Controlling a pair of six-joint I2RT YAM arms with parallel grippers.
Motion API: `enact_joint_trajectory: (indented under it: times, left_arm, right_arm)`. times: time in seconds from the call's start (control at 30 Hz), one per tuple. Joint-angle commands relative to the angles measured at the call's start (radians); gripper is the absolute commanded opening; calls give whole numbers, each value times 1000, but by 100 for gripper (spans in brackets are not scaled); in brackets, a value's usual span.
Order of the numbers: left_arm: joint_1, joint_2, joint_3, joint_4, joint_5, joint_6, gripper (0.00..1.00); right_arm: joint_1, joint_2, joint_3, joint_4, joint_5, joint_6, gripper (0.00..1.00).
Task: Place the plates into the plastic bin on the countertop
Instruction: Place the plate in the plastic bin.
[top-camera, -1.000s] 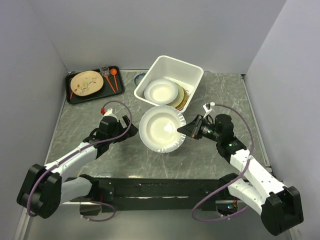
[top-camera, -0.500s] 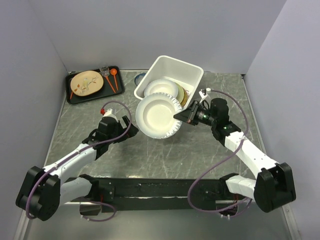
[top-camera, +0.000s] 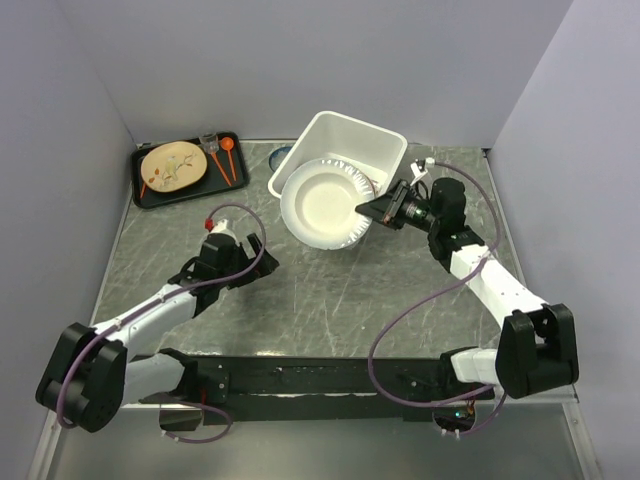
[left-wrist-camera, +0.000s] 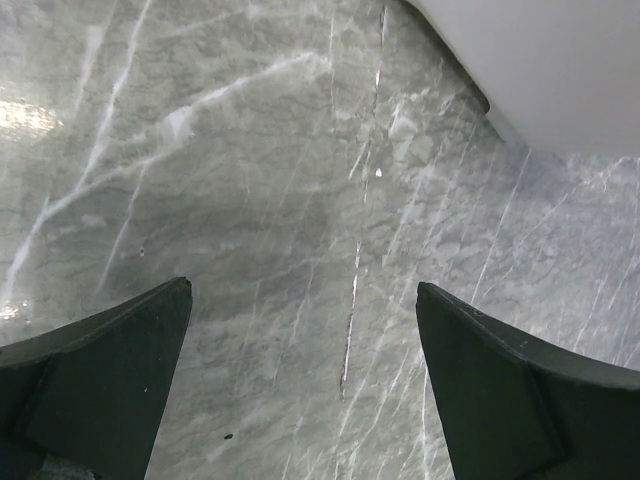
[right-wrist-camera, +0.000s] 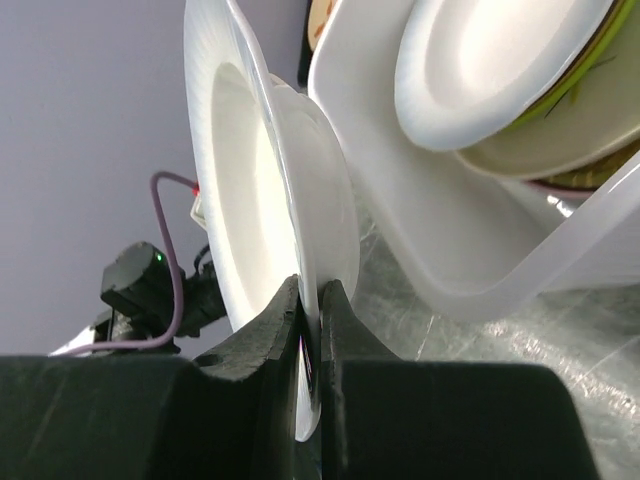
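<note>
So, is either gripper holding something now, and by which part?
The right gripper holds the white plate by its rim, the edge pinched between both fingers. The left gripper is open and holds nothing.

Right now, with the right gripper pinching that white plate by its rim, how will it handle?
Probably light: the right gripper holds the white plate by one thin rim pinch. Its crimped edge suggests paper, so it may flex or pivot.
</note>
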Motion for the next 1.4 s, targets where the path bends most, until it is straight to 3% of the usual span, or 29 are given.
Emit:
enact_joint_trajectory:
  times: [0.0,0.2,0.43,0.73,1.37]
  left_arm:
    - [-2,23,25,60,41,17,99]
    - [-4,37,28,52,34,28,99]
    - [-4,11,33,46,15,40,99]
    - [-4,14,62,20,-8,43,99]
    - [-4,105,77,72,21,45,99]
  right_arm:
    - [-21,6,121,151,-32,32,0]
    - [-42,30,193,87,-4,-22,0]
    - [-57,165,335,33,-7,-42,0]
    - [-70,339,464,99,-59,19,0]
    - [-113,385,463,85,2,9,0]
